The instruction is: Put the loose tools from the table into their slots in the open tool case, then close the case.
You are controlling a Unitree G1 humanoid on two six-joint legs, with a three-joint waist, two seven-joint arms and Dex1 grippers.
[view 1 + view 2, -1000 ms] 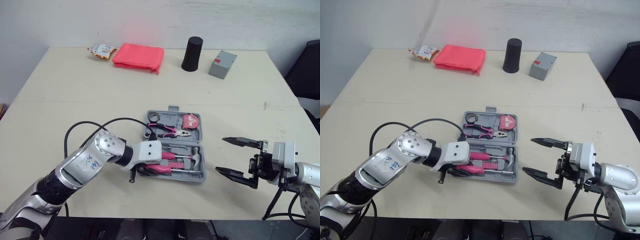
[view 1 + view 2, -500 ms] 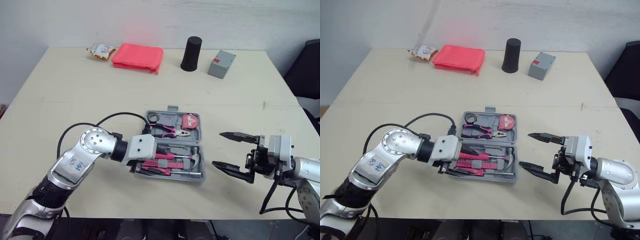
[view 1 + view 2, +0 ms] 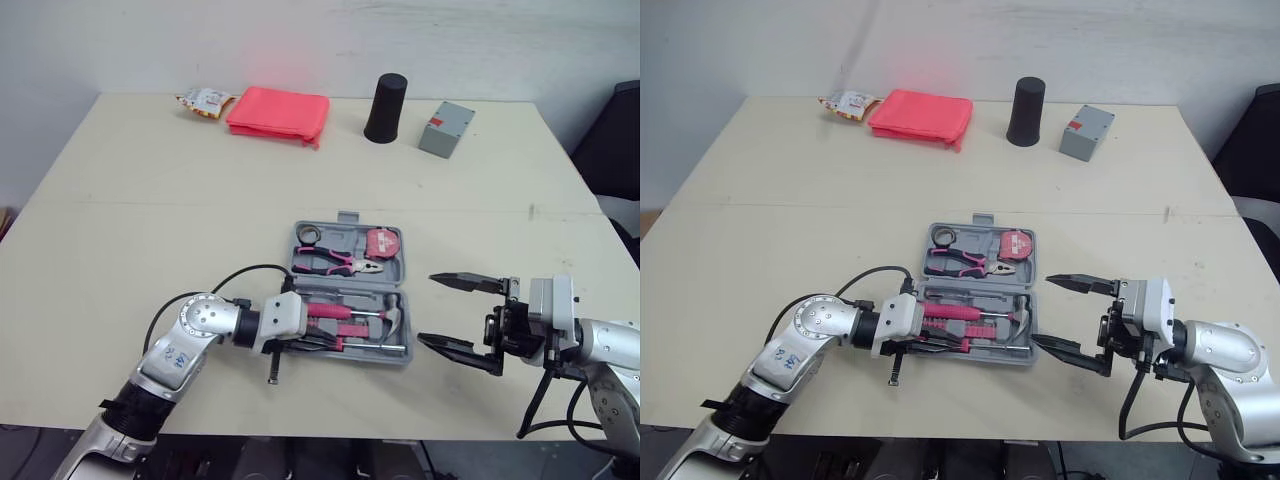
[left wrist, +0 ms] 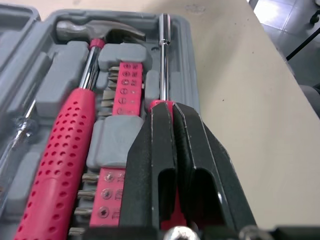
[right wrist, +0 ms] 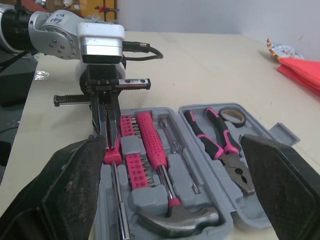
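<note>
The grey tool case (image 3: 345, 217) lies open mid-table, holding pliers (image 3: 340, 262), a tape measure (image 3: 381, 242), a tape roll (image 3: 307, 234) and a pink-handled hammer (image 3: 390, 312). My left gripper (image 3: 312, 338) is at the case's near-left corner, shut empty over a pink-handled screwdriver (image 4: 163, 60). The screwdriver lies along the front slot beside the bit rack (image 4: 122, 95). My right gripper (image 3: 428, 310) hangs open just right of the case, with nothing between its fingers (image 5: 65, 190).
At the table's far side are a red pouch (image 3: 278, 113), a snack packet (image 3: 203, 101), a black cup (image 3: 385, 107) and a small grey box (image 3: 446, 129). A black cable (image 3: 235, 275) loops from the left wrist. The table's front edge is close behind both grippers.
My left arm has dropped lower and its elbow has pulled back, while its gripper stays at the case's front slot. My right gripper has edged left toward the case, still open.
</note>
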